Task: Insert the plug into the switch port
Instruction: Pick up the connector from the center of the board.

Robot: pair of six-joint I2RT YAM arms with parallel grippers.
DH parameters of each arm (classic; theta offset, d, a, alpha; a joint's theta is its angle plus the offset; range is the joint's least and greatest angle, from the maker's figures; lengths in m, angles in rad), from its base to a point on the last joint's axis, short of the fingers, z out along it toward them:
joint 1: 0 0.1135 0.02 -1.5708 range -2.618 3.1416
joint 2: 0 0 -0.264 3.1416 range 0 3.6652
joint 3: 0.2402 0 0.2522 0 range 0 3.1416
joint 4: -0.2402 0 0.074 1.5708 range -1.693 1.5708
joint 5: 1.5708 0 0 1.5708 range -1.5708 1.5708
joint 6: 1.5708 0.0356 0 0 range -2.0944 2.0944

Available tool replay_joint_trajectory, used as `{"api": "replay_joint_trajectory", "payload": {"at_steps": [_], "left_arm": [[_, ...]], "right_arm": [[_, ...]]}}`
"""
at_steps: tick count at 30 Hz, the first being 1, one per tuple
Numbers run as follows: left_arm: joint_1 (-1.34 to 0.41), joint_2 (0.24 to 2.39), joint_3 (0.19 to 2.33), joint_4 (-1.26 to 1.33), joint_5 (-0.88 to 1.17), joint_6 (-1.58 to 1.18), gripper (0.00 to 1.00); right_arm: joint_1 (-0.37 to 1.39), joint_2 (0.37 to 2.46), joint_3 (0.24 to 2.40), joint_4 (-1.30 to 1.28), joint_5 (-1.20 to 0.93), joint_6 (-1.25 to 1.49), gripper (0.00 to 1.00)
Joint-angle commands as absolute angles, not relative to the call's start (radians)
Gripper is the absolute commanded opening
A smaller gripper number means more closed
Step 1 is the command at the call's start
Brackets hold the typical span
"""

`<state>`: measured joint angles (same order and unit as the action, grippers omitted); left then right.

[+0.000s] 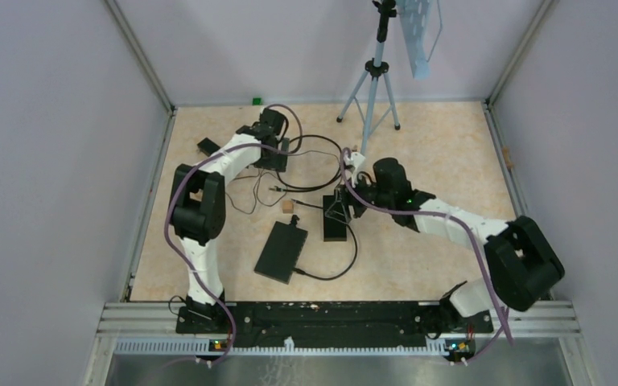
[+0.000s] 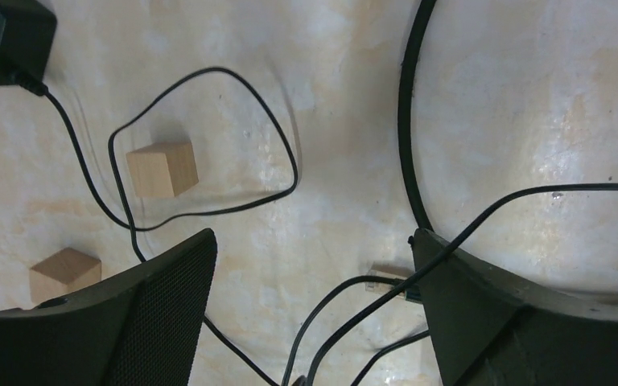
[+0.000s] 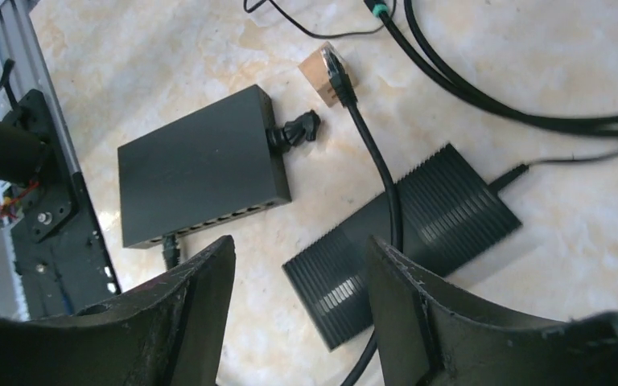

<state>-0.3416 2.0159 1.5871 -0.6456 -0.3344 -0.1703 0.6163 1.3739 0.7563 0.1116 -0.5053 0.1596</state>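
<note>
Pinching the light RJ45 plug (image 3: 335,69) behind its brittle clip seems best; left end effector (image 2: 312,237) and right end effector (image 3: 299,245) stand apart.

Black power adapter (image 2: 4,36): cropped by the frame at 10 o'clock, left wrist view.
Clear cable plug (image 2: 388,272): far end hidden behind the left hand (image 2: 312,235), at 5 o'clock.
Black flat switch box (image 3: 201,173): port row at 8 o'clock clear of the right hand (image 3: 302,241); ports too small to tell apart overhead.
</note>
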Motion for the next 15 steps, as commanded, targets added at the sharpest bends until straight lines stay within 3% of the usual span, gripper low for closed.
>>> {"api": "replay_joint_trajectory", "payload": {"at_steps": [1, 7, 10, 15], "left_arm": [[-0.328, 1.866, 1.531, -0.603, -0.291, -0.218, 0.98], [-0.328, 1.654, 1.431, -0.54, -0.141, -0.212, 0.99], [-0.327, 1.552, 1.354, -0.519, -0.109, -0.213, 0.99], [-0.324, 1.407, 1.217, -0.483, -0.048, -0.219, 0.99]], "right_arm": [[0.656, 1.495, 0.851, 0.256, -0.585, -0.032, 0.6], [0.7, 1.623, 0.901, 0.408, -0.604, -0.19, 0.61], [0.707, 1.68, 0.937, 0.381, -0.628, -0.287, 0.55], [0.706, 1.769, 1.002, 0.344, -0.619, -0.358, 0.54]]}}
